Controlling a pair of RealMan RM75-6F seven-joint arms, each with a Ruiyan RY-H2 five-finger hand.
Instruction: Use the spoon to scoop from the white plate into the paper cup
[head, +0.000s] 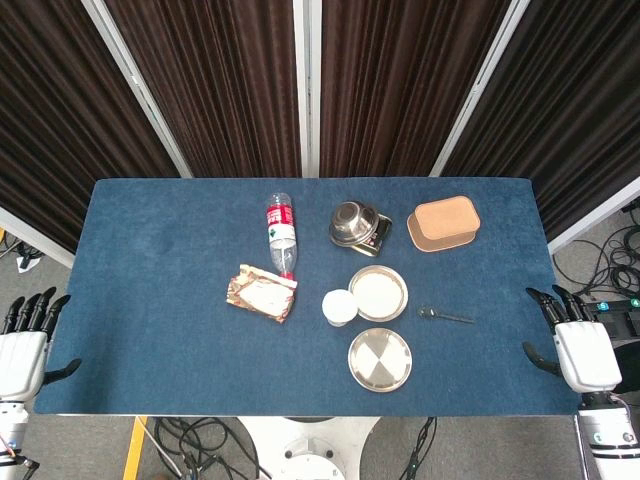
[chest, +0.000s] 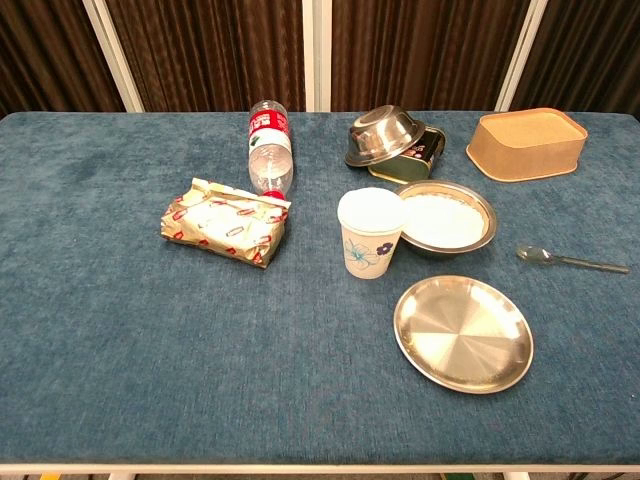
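Observation:
A spoon lies flat on the blue cloth to the right of the dishes, bowl end pointing left. The plate with white contents sits mid-table, and a paper cup with a flower print stands upright just left of it, touching or nearly touching its rim. My left hand hangs off the table's left edge, fingers spread and empty. My right hand hovers at the right edge, also spread and empty, well right of the spoon. Neither hand shows in the chest view.
An empty metal plate lies at the front. A plastic bottle lies on its side, with a foil snack pack beside it. An overturned steel bowl on a tin and a tan box stand behind.

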